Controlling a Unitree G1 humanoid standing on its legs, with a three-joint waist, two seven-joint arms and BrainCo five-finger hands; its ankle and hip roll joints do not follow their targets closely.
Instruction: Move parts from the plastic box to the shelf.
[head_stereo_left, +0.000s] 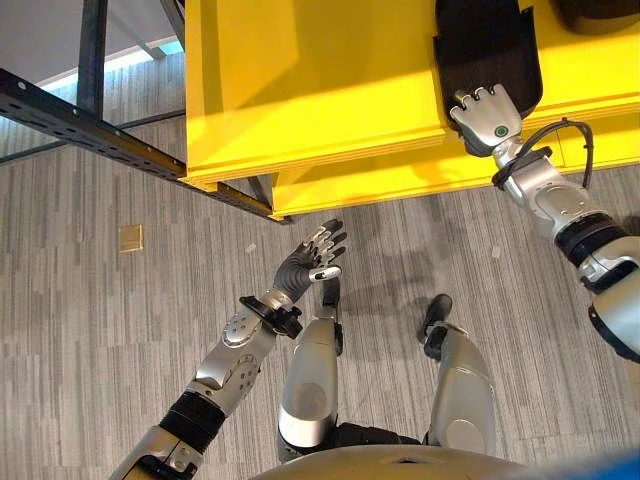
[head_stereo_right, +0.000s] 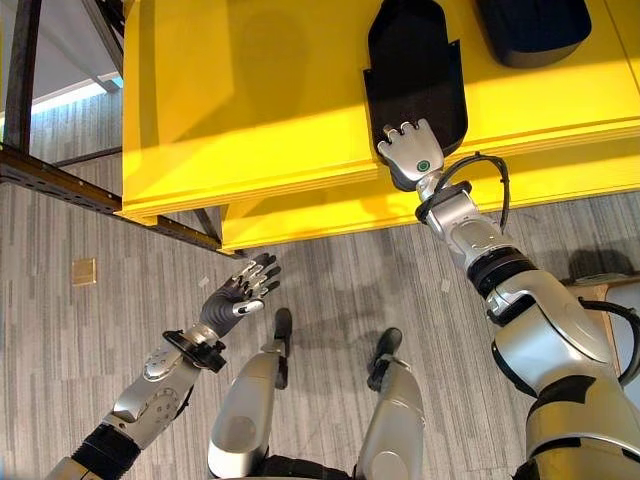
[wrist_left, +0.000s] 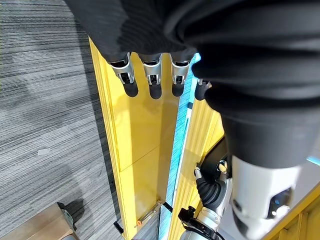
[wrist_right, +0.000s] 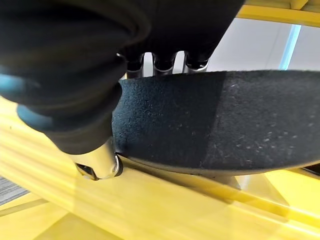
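- Right eye view: the right hand (head_stereo_right: 412, 155) is seen closing on the near end of a black part (head_stereo_right: 415, 70) on the yellow shelf (head_stereo_right: 250, 100).
- The left hand (head_stereo_left: 312, 262) is held open, fingers relaxed, above the floor (head_stereo_left: 90, 320).

Grey striped carpet floor (head_stereo_left: 100, 330), dark metal frame (head_stereo_left: 90, 125).
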